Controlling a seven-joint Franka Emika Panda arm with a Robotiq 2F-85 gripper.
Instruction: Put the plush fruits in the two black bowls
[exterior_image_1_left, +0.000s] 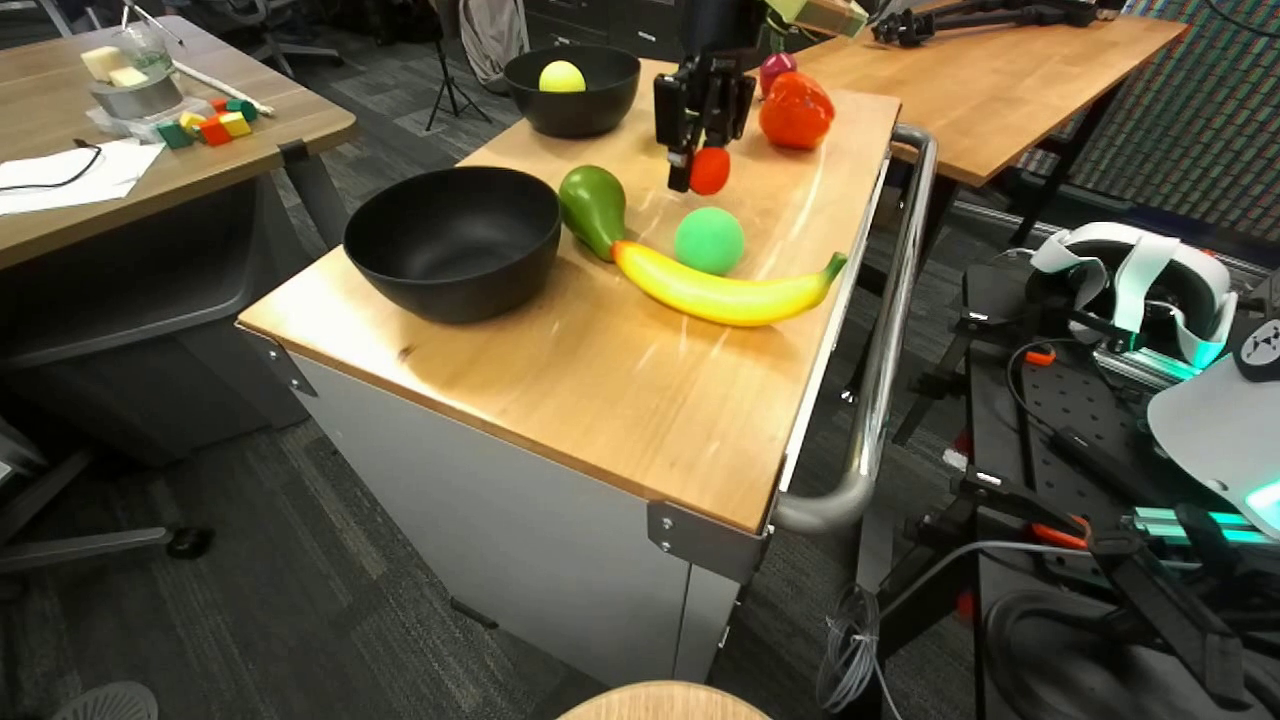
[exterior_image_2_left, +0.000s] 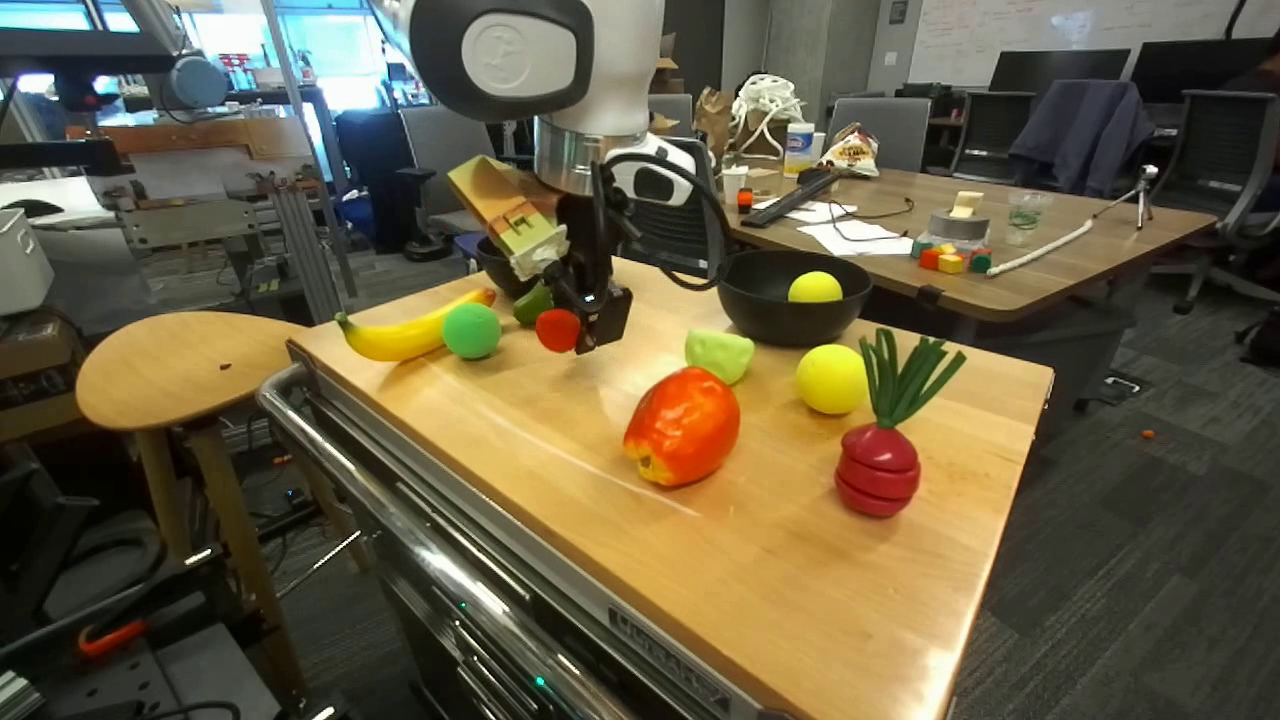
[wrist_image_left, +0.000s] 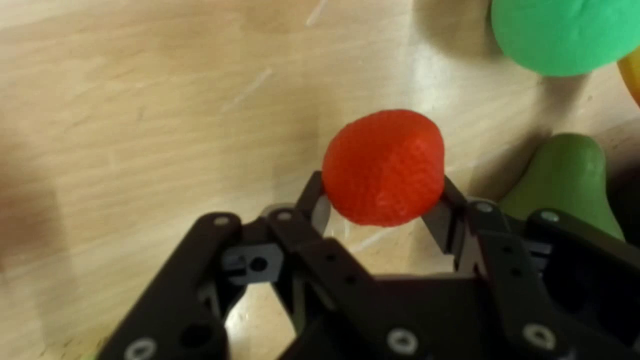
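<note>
The gripper clasps a red fruit — held between its tips.

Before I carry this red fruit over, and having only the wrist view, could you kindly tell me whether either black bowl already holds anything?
Observer: Yes, in both exterior views the black bowl farther from the green pear-shaped fruit holds a round yellow fruit.
Operator: Thank you; which way does the banana point its stem, please?
Observer: Its stem points away from that pear-shaped fruit.
Operator: And may I ask about one loose piece outside my picture?
Observer: In an exterior view, a leafy red vegetable stands on the wooden top.
</note>
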